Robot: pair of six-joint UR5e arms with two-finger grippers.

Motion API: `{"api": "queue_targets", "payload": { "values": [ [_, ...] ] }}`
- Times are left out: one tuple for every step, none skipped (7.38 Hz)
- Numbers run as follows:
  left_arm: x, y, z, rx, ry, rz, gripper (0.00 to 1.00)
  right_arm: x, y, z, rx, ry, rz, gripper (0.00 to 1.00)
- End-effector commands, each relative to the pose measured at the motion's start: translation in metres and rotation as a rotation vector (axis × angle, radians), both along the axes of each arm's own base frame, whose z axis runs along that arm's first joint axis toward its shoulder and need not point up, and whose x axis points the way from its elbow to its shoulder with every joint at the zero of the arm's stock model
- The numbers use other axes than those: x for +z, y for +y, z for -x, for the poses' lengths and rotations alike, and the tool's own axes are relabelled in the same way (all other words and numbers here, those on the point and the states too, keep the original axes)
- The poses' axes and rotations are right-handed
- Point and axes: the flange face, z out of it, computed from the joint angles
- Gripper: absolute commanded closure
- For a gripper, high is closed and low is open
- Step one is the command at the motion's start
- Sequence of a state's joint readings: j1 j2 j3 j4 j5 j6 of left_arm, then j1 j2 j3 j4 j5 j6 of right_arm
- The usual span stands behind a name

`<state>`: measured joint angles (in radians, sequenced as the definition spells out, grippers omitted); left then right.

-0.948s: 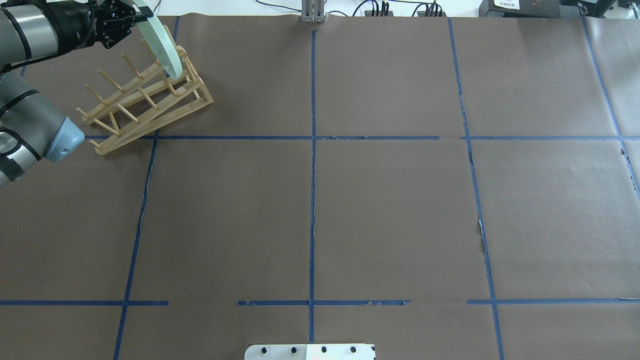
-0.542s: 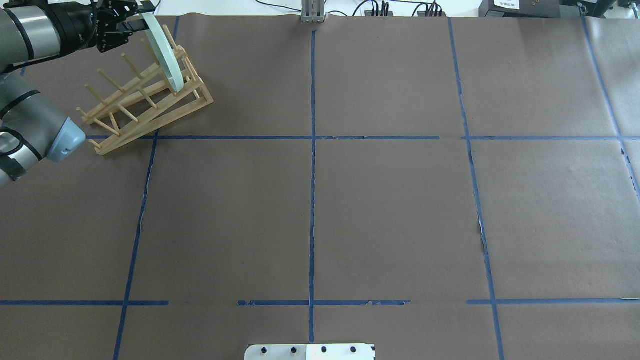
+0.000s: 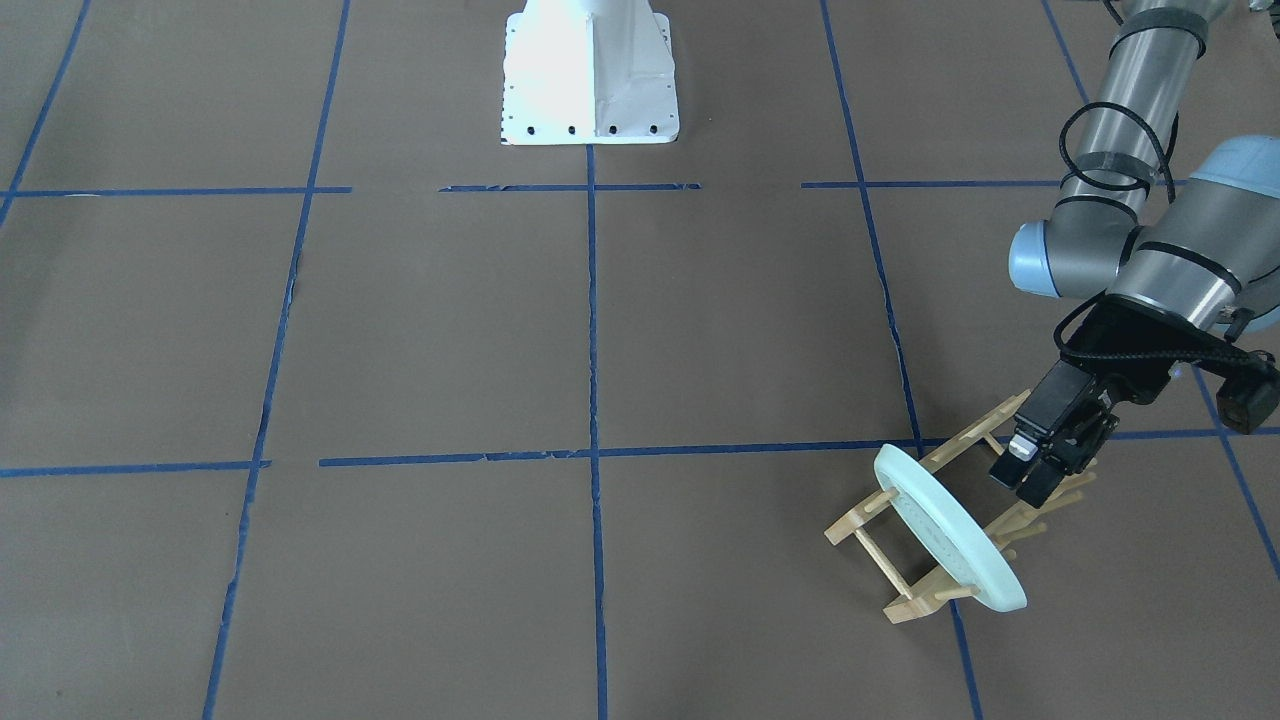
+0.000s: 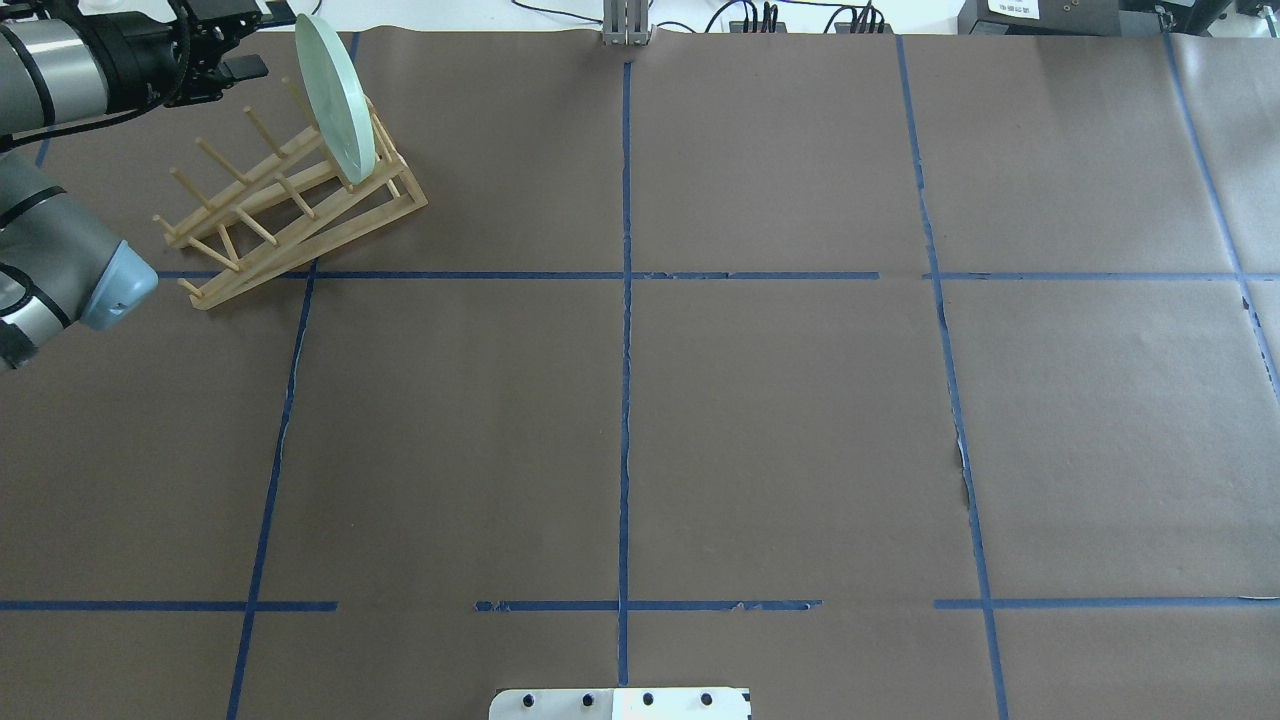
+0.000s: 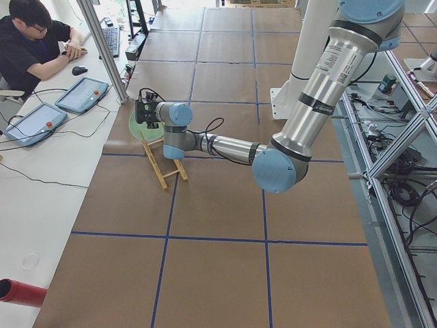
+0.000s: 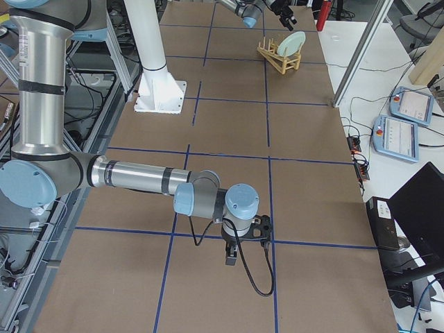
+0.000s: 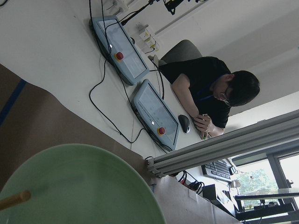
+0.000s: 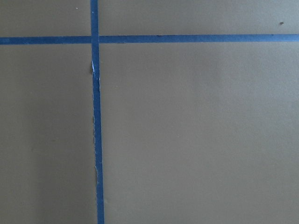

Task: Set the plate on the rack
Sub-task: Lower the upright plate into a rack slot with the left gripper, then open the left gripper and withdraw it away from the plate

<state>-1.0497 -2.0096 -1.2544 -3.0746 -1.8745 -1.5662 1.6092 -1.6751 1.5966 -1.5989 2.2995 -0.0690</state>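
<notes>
The pale mint-green plate (image 4: 335, 95) stands on edge between the pegs at the far end of the wooden rack (image 4: 400, 205); both also show in the front view, plate (image 3: 950, 530) and rack (image 3: 905, 605). My left gripper (image 4: 262, 42) is open and empty, a short way back from the plate's rim, not touching it (image 3: 1025, 485). The left wrist view shows the plate's face (image 7: 74, 186) close below and one peg tip (image 7: 14, 199). My right gripper (image 6: 232, 258) hangs low over bare paper far from the rack; I cannot tell whether it is open or shut.
Brown paper with blue tape lines (image 4: 625, 300) covers the table. The robot's white base (image 3: 590, 80) is at the near edge. An operator (image 5: 34, 48) sits at a side desk with tablets (image 5: 82, 94), just beyond the table end by the rack.
My left gripper has let go of the plate and drawn back to the left. The plate has settled into the rack and now stands alone, more upright.
</notes>
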Motion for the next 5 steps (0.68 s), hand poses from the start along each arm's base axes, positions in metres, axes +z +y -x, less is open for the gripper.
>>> {"api": "queue_targets", "payload": {
  "values": [
    [0.012, 0.01, 0.011, 0.001, -0.236, -0.056, 0.0, 0.001, 0.0, 0.0, 0.0, 0.0, 0.001, 0.0],
    [0.002, 0.006, 0.023, 0.003, -0.352, -0.072, 0.0, 0.0, 0.0, 0.0, 0.0, 0.0, -0.001, 0.0],
    [0.01, 0.008, 0.051, 0.031, -0.433, -0.072, 0.0, 0.0, 0.0, 0.0, 0.0, 0.0, -0.001, 0.0],
    [0.026, 0.013, 0.08, 0.053, -0.52, -0.086, 0.0, 0.001, 0.0, 0.0, 0.0, 0.0, 0.001, 0.0],
    [0.04, 0.028, 0.099, 0.059, -0.583, -0.09, 0.0, 0.0, 0.0, 0.0, 0.0, 0.0, -0.001, 0.0]
  ]
}}
